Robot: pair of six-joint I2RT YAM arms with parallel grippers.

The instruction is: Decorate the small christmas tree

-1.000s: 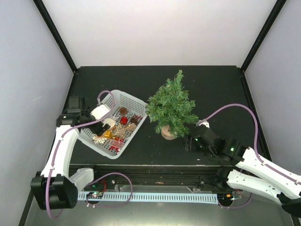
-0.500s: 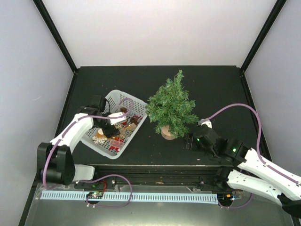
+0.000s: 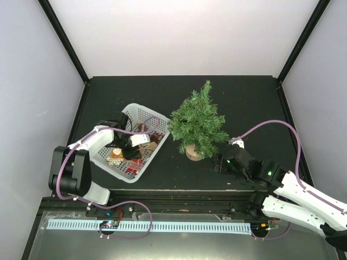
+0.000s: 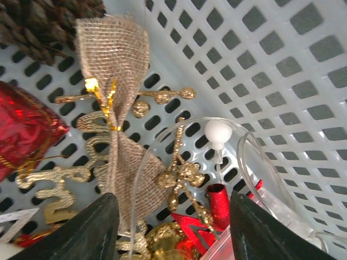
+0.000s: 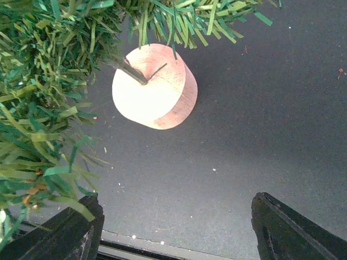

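Left claw [image 4: 173, 238] hangs low inside the white basket [image 4: 282, 65], fingers spread with a gold berry sprig [image 4: 179, 176] and a clear plastic loop lying between them, nothing pinched yet. By the look of it the step in hand is picking the first ornament. The next move calls for closing on 1 piece alone and lifting it free of the tangle. Just ahead of this claw lies 1 burlap bow [image 4: 116, 108], beyond it 1 pine cone [image 4: 38, 27], to its left 1 red ornament [image 4: 21, 130], to its right 1 white bead [image 4: 218, 132]. Right claw [image 5: 176, 227] is spread and empty, and 1 small christmas tree [image 3: 198, 122] stands just ahead of it on 1 wooden base [image 5: 155, 86], well apart from the left claw, with no ornament that I can make out.
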